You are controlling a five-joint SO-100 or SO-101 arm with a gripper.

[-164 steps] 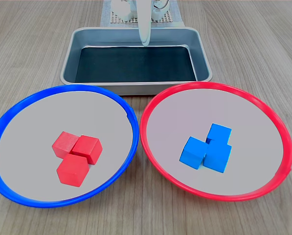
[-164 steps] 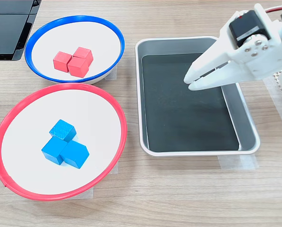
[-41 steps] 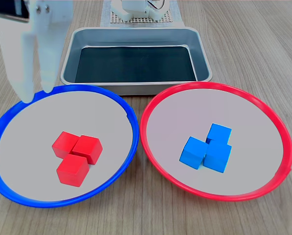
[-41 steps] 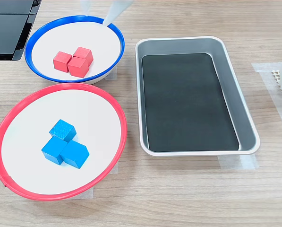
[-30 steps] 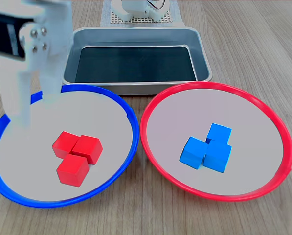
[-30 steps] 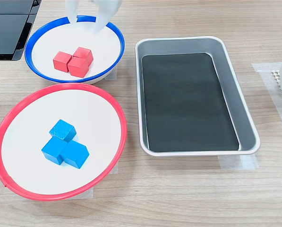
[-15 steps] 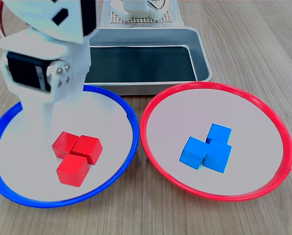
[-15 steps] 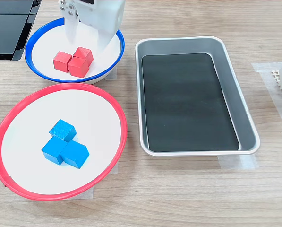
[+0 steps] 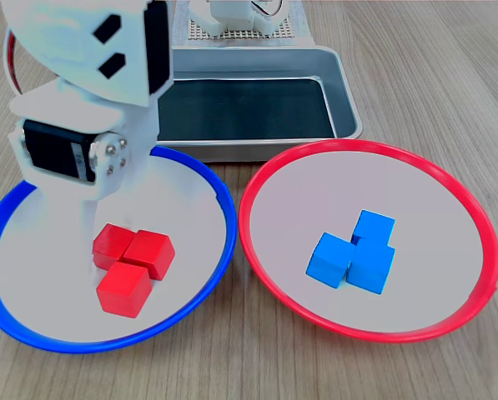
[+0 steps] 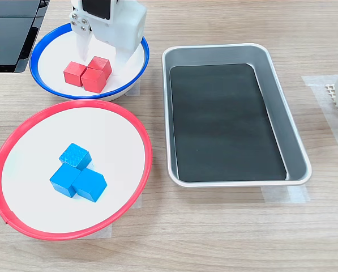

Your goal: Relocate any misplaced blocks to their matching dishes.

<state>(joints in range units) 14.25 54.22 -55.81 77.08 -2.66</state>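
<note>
Red blocks (image 9: 130,261) sit clustered in the blue-rimmed dish (image 9: 219,193), three of them touching; blue blocks (image 9: 354,252) sit clustered in the red-rimmed dish (image 9: 482,225), likewise three and touching. In both exterior views the white gripper (image 10: 99,59) reaches down into the blue-rimmed dish over the red cluster. In the second exterior view its fingers (image 10: 122,60) stand apart, one on each side of the red block (image 10: 99,64) nearest the surface's far edge of that view, without clearly pressing on it. In the first exterior view the arm's body hides the fingertips. A grey metal tray (image 10: 296,148) with a black bottom lies just beside the two dishes on the wooden surface (image 10: 214,226), holding no blocks. The two dishes lie side by side, rims nearly touching.
</note>
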